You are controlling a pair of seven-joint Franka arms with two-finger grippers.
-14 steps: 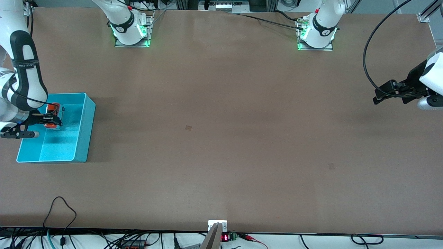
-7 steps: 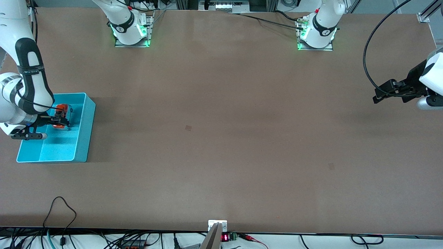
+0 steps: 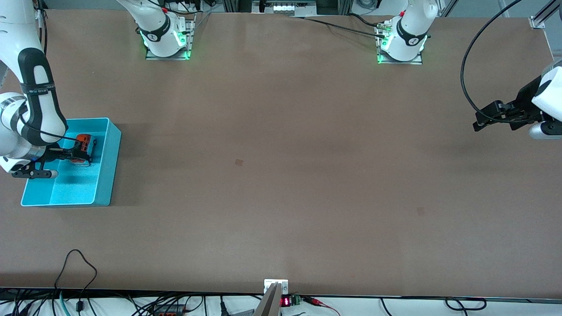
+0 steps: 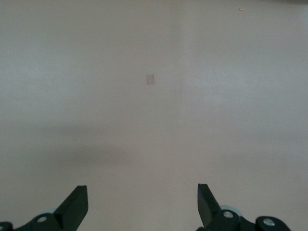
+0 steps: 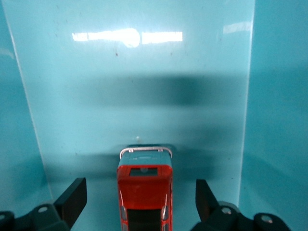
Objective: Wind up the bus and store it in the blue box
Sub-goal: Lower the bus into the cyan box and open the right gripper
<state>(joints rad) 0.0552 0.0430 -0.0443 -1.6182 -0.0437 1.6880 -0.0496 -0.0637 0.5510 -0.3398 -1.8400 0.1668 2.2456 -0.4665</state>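
- Small orange-red toy bus (image 5: pixel 144 192) sits inside the light blue rectangular plastic box (image 3: pixel 107 169), at the right arm's end of the table.
- Right gripper (image 5: pixel 139 204): fingers wide apart either side of the bus, gripping nothing.
- Left gripper (image 4: pixel 142 204) waits over bare brown table (image 3: pixel 281 175), spread wide, nothing in it.

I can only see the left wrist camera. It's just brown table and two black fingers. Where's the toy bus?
Observer: The bus is inside the blue box, at the right arm's end of the table.
Operator: Is anything holding it?
Observer: No. The right gripper is down in the box with its fingers open on either side of the bus, not touching it.
Operator: So where's my arm?
Observer: The left gripper waits, open, over bare table at the left arm's end, well away from the box.
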